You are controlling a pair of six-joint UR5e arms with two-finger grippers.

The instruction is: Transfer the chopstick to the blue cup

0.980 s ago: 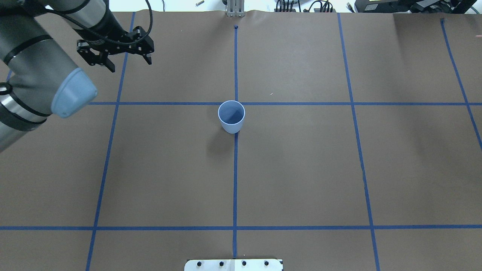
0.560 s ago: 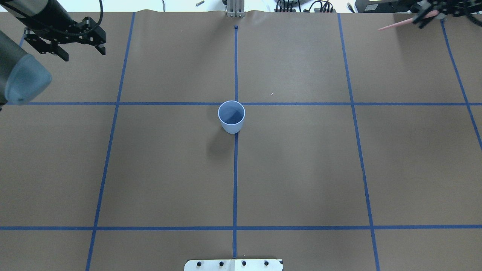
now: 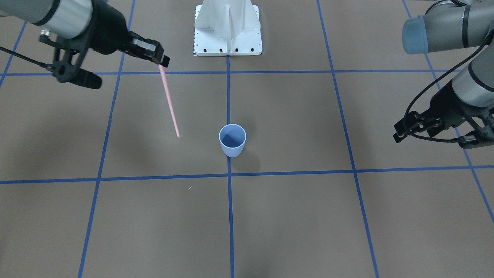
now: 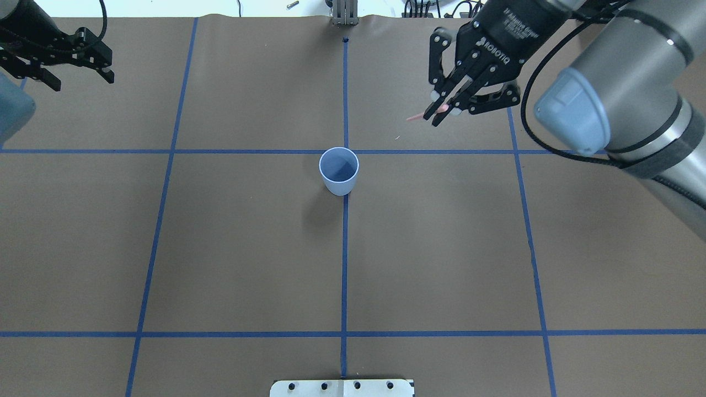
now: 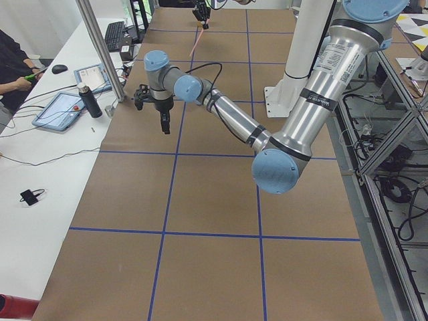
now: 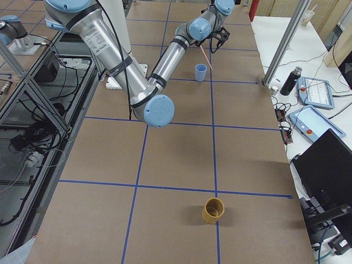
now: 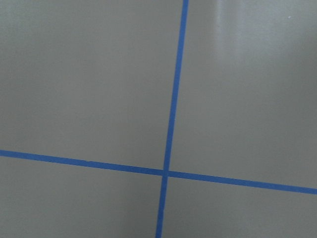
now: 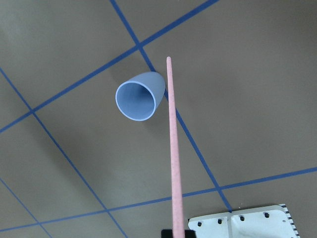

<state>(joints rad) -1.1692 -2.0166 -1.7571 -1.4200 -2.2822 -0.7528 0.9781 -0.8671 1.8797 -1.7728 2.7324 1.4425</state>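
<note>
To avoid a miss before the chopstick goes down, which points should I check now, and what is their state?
1. Grip: the right tool is shut on the chopstick: ok.
2. The blue cup stands upright and empty: ok.
3. Chopstick tip over the cup mouth: not ok, it is off to one side.
4. Chopstick points downward: ok, though tilted.
5. The left tool is open and far from the cup: ok.

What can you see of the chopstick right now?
The chopstick is one long, thin, straight pale pink stick, matte-looking. The right gripper pinches its upper end; nothing else touches it. It hangs in the air, slanting down with its free tip toward the upright blue cup, beside the cup and not yet in it.
</note>
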